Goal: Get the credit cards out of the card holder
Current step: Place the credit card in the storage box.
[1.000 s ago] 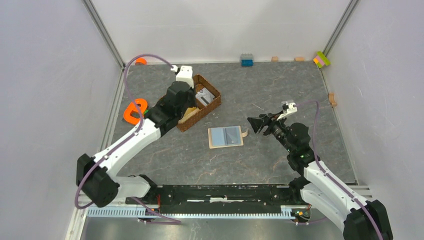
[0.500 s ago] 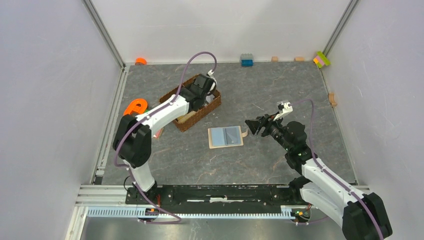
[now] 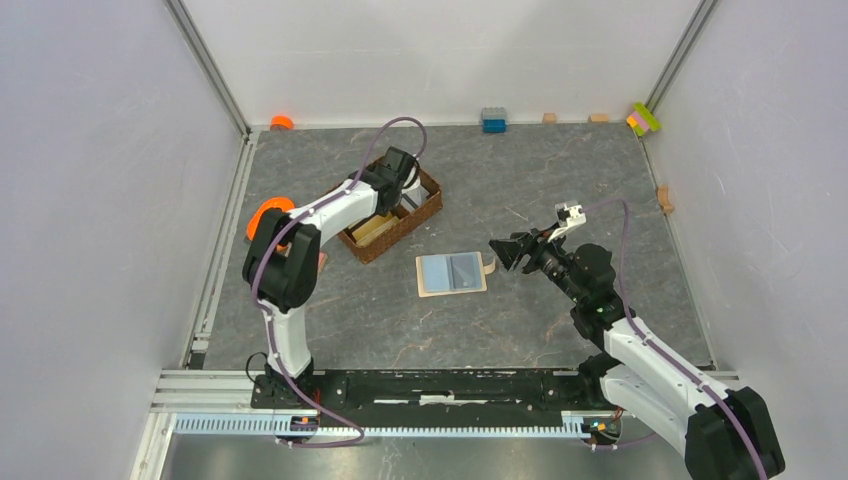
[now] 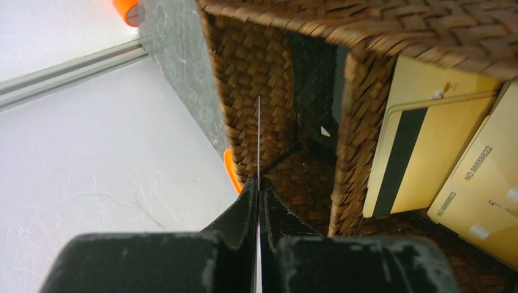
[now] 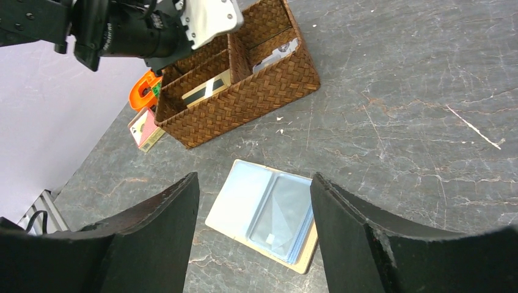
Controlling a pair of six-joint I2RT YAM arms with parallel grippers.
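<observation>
Grey desk (image 3: 560, 170). Wicker basket (image 3: 400, 232) at left rear. Card holder (image 3: 452, 272) lies open and flat mid-desk; right gripper (image 3: 499, 253) near it, spread wide, grasping nothing. Cream credit cards (image 4: 421, 152) in basket compartment. Left gripper (image 4: 259, 183) over neighbouring compartment, clenched on thin card (image 4: 259, 134), edge-on.

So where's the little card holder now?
The card holder lies open near the middle of the top view, right of the wicker basket and left of the right arm's open fingers.

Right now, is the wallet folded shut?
No, the wallet lies spread open flat on the table, with its inside facing up.
</observation>
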